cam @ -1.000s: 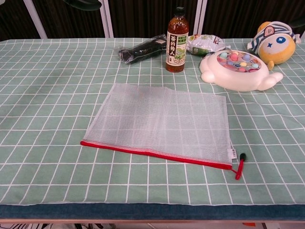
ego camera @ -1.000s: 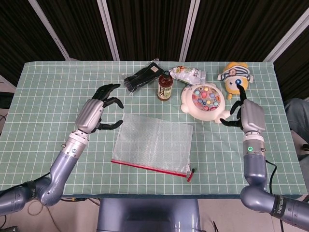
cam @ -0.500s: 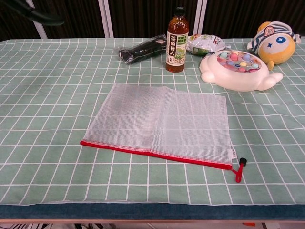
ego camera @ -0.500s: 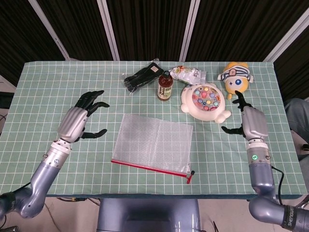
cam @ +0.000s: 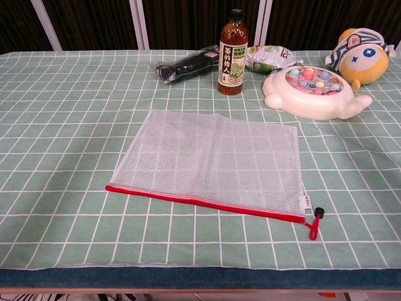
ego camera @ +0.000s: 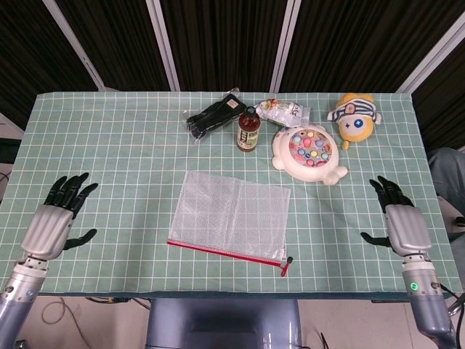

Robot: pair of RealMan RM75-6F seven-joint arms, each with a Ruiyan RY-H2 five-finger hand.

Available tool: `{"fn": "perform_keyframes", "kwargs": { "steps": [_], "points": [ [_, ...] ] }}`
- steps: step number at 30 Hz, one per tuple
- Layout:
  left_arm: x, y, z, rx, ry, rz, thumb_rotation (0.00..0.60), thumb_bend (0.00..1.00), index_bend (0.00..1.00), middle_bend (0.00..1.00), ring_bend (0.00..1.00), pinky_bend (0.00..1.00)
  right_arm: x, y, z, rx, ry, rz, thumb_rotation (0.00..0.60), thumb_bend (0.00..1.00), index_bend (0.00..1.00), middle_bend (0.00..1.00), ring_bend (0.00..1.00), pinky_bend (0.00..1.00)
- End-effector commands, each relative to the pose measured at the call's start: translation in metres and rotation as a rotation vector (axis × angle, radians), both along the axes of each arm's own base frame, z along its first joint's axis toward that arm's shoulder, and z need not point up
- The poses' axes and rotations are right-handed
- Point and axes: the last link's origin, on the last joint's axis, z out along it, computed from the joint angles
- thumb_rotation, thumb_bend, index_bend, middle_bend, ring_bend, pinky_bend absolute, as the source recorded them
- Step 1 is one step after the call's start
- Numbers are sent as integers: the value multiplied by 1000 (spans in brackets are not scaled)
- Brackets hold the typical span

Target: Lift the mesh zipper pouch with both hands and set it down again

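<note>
Head view: mesh zipper pouch point(ego camera: 231, 216) lies between left robot hand point(ego camera: 54, 219) and right robot hand point(ego camera: 399, 222), both released

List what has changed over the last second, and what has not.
Both hands drew back toward the near table edge and outward: the left hand from beside the mesh pouch, the right hand from beside the fishing toy. Both are open, holding nothing. The pouch, bottle and toys kept their places; only the zipper pull shifted slightly.

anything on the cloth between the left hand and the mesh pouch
Nothing: in the head view the stretch of green checked tablecloth between the left hand and the mesh zipper pouch is bare. The chest view does not show the hand.
</note>
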Motion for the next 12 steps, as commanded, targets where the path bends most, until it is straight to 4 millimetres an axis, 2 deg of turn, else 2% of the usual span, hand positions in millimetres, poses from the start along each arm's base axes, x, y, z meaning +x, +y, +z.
{"fn": "perform_keyframes", "kwargs": {
  "steps": [1,6,12],
  "points": [
    [-22,-18,0,20,21,40,600,137,61,0,0,0,-23,22,7,-32,20,-8,600,94,0,0,0,232],
    [-45,-35,9,73,53,88,600,134,27,0,0,0,-42,37,17,-124,32,-1,600,94,0,0,0,224],
    [-60,-46,20,126,29,116,600,134,21,0,0,0,-50,39,18,-157,12,-11,600,94,0,0,0,224]
  ]
}}
